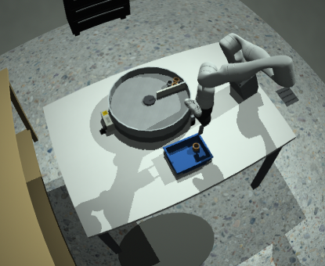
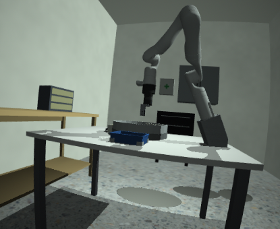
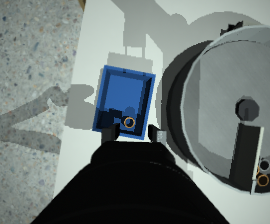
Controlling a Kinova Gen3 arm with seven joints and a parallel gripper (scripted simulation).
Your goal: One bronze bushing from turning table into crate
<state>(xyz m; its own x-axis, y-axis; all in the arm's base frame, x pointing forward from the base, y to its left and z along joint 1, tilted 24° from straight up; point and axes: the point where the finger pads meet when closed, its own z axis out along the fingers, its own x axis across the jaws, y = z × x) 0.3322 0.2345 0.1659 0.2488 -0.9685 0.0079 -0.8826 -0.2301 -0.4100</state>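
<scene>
The tool (image 3: 133, 133) hangs high above the blue rectangular crate (image 3: 107, 95) with its fingers spread wide and nothing between them. One bronze ring-shaped bushing (image 3: 129, 122) lies on the crate floor near a corner. Beside the crate on the white table (image 1: 236, 137) stands the grey round turning table (image 1: 142, 109), where another bronze bushing (image 1: 176, 80) and a dark bushing (image 1: 169, 82) rest against its grey radial bar (image 1: 171, 90).

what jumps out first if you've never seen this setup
The blue crate near the table's front edge catches the eye first, with one bronze bushing inside it. Beside it sits the big round grey turning table, where more bushings bunch against a bar near its rim. Above the crate hangs the pale arm's pincer, open and holding nothing.
</scene>
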